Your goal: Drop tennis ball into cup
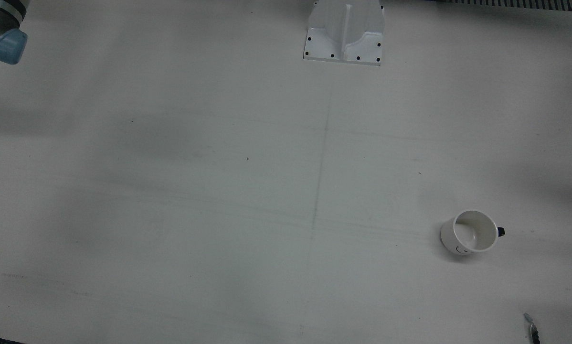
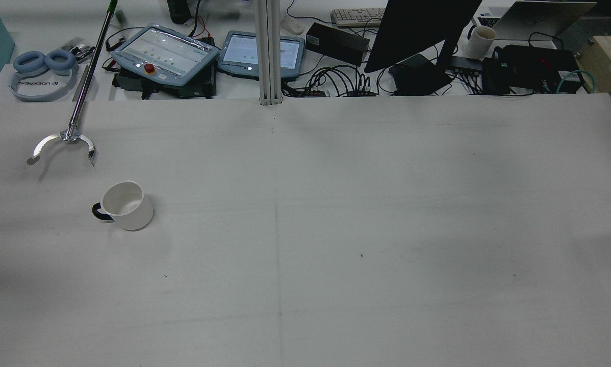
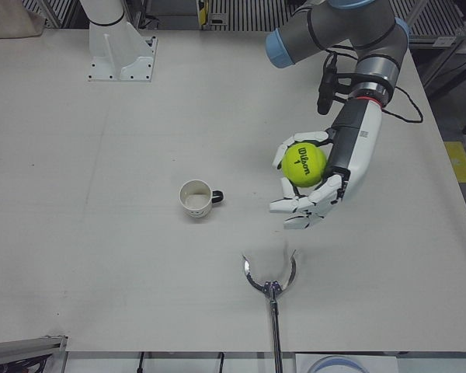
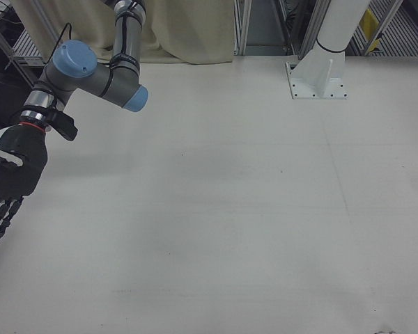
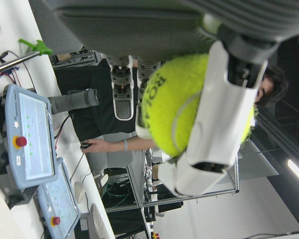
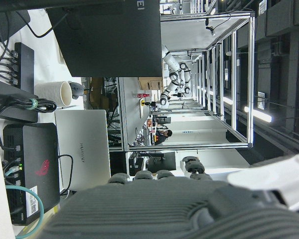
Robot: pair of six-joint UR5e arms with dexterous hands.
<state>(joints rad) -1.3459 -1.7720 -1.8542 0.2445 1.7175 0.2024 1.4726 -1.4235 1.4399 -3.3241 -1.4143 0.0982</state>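
A yellow-green tennis ball [image 3: 304, 165] sits in my left hand [image 3: 330, 179], whose white fingers are shut around it; the hand hangs above the table, to the right of the cup in the left-front view. The left hand view shows the ball [image 5: 174, 109] close up between the fingers [image 5: 224, 114]. The white cup [image 3: 195, 199] with a dark handle stands upright and empty, also seen as the cup [image 1: 470, 232] and the cup [image 2: 124, 205]. My right hand [image 4: 7, 184] hangs far off at the table's other side, fingers spread downward, holding nothing.
A metal reacher tool [image 3: 270, 281] lies near the front edge with its claw [image 2: 63, 142] open beside the cup. A white pedestal stands at the robot's side. Teach pendants [image 2: 165, 51], a monitor and cables sit beyond the table.
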